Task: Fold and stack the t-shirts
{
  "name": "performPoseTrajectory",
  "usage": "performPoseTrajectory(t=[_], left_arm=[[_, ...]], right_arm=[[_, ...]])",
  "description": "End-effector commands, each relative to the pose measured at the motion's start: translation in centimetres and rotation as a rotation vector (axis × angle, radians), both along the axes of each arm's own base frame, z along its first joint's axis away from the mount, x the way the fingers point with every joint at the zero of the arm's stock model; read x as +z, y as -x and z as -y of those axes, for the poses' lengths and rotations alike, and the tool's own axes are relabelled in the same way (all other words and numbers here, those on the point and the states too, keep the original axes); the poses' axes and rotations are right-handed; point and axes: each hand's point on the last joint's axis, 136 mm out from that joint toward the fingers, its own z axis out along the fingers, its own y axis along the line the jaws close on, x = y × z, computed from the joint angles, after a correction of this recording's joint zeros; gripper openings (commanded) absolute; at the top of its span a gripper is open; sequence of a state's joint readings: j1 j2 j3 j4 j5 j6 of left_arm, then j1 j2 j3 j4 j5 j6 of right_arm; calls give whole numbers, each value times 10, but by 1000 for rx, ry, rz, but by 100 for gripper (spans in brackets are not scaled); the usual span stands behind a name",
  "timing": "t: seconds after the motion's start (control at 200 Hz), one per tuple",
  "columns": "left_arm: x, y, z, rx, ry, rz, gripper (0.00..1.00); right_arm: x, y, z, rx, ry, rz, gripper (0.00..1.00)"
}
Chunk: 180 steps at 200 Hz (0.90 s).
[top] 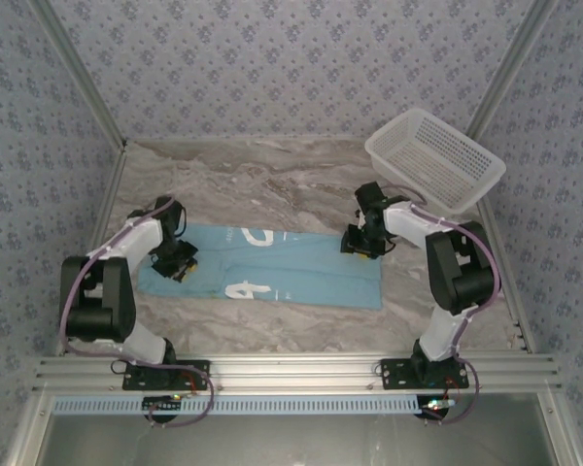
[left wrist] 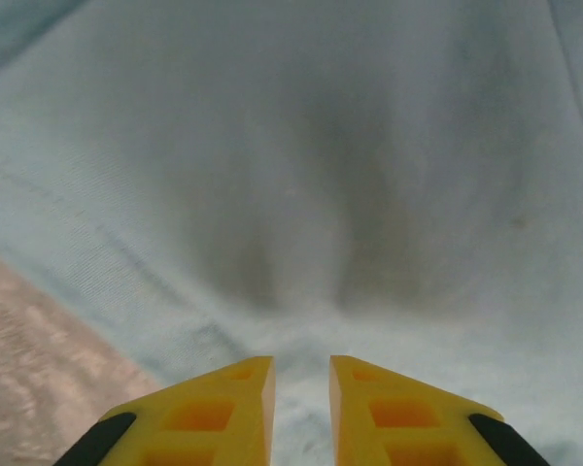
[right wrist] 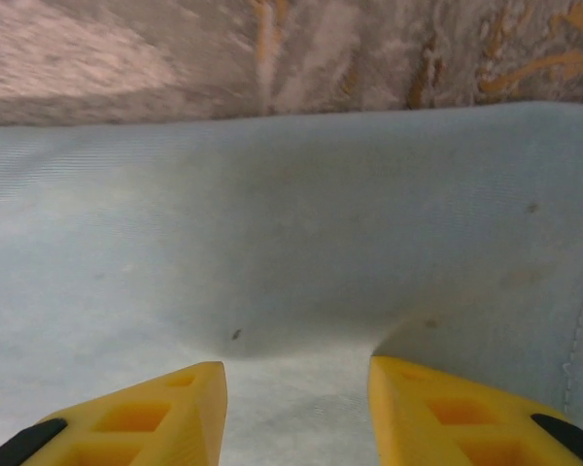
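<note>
Patterned walls [top: 272, 58] enclose a marbled table [top: 272, 175]. The light blue t-shirt [top: 301, 272] lies in a long strip across its middle. Both my arms bend inward. My left gripper [top: 183, 264] stands narrow over the shirt's left end, and I cannot tell if it grips. My right gripper [top: 358, 243] stands wide on the right end.

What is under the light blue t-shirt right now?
The marbled table shows around the t-shirt, so the cloth rests on it. Whatever else might lie beneath is covered; the cloth looks flat, with no bulge.

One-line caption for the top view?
Left gripper and right gripper at opposite ends of the folded light blue t-shirt; white basket far right.
</note>
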<state>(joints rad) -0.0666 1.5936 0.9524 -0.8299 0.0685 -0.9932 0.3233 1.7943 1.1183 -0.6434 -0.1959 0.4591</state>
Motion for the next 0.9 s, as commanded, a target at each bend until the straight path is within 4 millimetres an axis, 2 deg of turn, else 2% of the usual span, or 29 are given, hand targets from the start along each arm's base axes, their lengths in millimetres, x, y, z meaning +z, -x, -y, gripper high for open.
performPoseTrajectory(t=[0.0, 0.07, 0.14, 0.315, 0.42, 0.475, 0.485, 0.52, 0.54, 0.635, 0.699, 0.749, 0.814, 0.894], left_arm=[[-7, -32, 8, 5, 31, 31, 18], [-14, -53, 12, -21, 32, 32, 17], [-19, -82, 20, -56, 40, 46, 17], [-17, -173, 51, -157, 51, 162, 17], [-16, -229, 88, -218, 103, 249, 18], [-20, -254, 111, -254, 137, 290, 18], [-14, -262, 116, -260, 144, 315, 18], [-12, -279, 131, -275, 167, 349, 18], [-17, -286, 140, -285, 184, 359, 18], [-12, -326, 184, -326, 269, 454, 19], [-6, -349, 211, -348, 326, 530, 22], [10, -364, 223, -341, 362, 609, 27], [33, -374, 222, -313, 369, 680, 34], [73, -374, 212, -325, 305, 729, 44]], right_arm=[[-8, 13, 24, -45, 108, -90, 44], [-12, 23, 32, -73, 137, -122, 44], [-11, 34, 37, -96, 153, -130, 44], [-11, 71, 36, -179, 162, -170, 45], [-15, 95, 31, -262, 125, -184, 45], [-18, 105, 21, -313, 71, -187, 46], [-18, 106, 19, -328, 60, -187, 46], [-20, 109, 12, -362, 18, -182, 46], [-21, 112, 8, -376, 2, -187, 46], [-21, 106, -22, -422, -108, -160, 47], [-22, 102, -39, -439, -160, -164, 47], [-21, 97, -52, -435, -192, -164, 47], [-15, 90, -62, -417, -202, -153, 47], [1, 84, -67, -396, -211, -125, 49]])
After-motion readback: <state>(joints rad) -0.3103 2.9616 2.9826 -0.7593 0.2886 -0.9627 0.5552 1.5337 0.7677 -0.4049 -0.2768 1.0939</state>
